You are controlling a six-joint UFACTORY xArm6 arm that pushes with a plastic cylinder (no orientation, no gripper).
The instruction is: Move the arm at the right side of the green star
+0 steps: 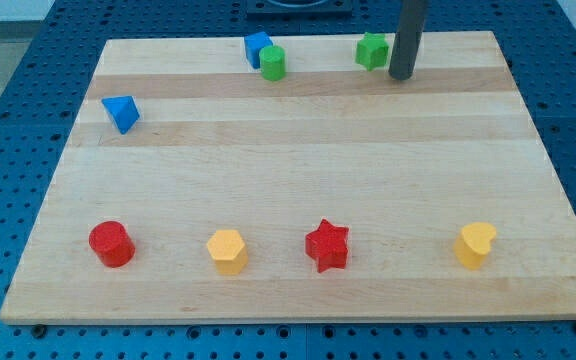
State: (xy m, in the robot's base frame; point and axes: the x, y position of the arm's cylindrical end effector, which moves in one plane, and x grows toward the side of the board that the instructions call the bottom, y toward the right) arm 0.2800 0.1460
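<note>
The green star (372,51) lies near the view's top edge of the wooden board, right of centre. My tip (401,75) rests on the board just to the right of the green star, a small gap apart from it. The dark rod rises straight up out of the view's top.
A blue block (257,47) and a green cylinder (273,63) touch at the top centre. A blue triangle-like block (121,113) lies at upper left. Along the bottom lie a red cylinder (111,243), a yellow hexagon (227,250), a red star (327,245) and a yellow heart (475,245).
</note>
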